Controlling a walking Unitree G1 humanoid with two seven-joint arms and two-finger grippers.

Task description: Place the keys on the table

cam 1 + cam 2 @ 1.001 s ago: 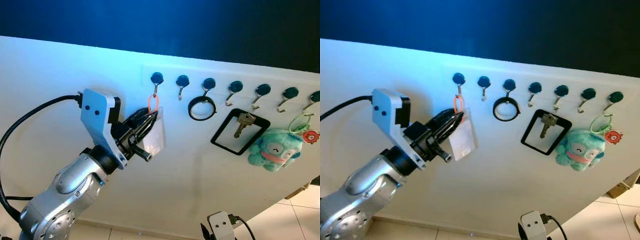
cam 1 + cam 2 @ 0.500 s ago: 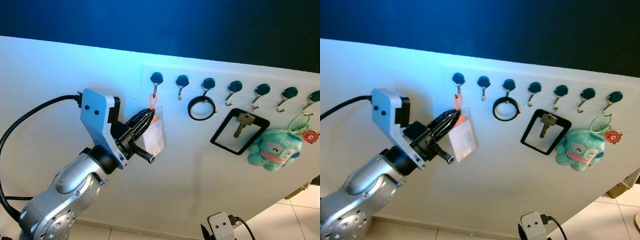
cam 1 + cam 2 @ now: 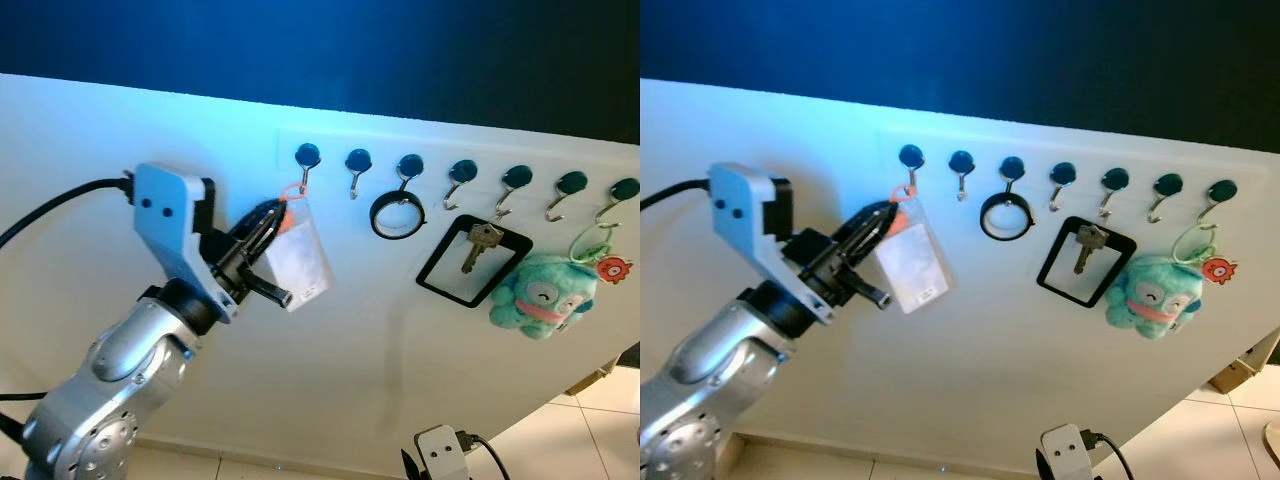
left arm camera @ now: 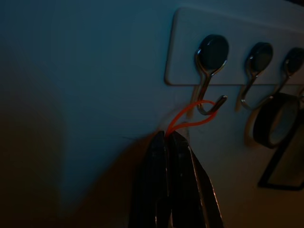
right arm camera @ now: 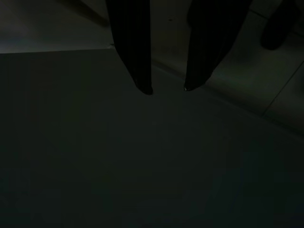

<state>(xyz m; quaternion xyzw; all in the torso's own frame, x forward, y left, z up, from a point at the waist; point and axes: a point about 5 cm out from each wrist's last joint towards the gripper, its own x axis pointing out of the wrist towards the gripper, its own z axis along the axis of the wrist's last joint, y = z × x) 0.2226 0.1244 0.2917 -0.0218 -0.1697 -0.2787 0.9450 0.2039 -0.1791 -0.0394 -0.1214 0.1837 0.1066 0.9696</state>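
My left gripper (image 3: 277,213) is shut on the orange loop (image 4: 192,116) of a clear card tag (image 3: 298,262). The loop still sits over the tip of the first wall hook (image 4: 209,76), and the tag hangs tilted below my fingers. A silver key (image 3: 475,243) hangs from a hook further right, inside a black rectangular frame (image 3: 440,275). My right gripper (image 5: 168,88) hangs low in the dark with its fingers apart and nothing between them.
A row of several dark-capped hooks runs along the white wall (image 3: 420,350). A black ring (image 3: 397,213) hangs on the third hook. At the right, a teal plush toy (image 3: 540,297) hangs beside the key. Tiled floor (image 3: 610,430) lies at the lower right.
My left gripper has drawn the orange loop up and to the left, so the card tag swung and now tilts. The hooks and hung things have shifted a little to the left in view.
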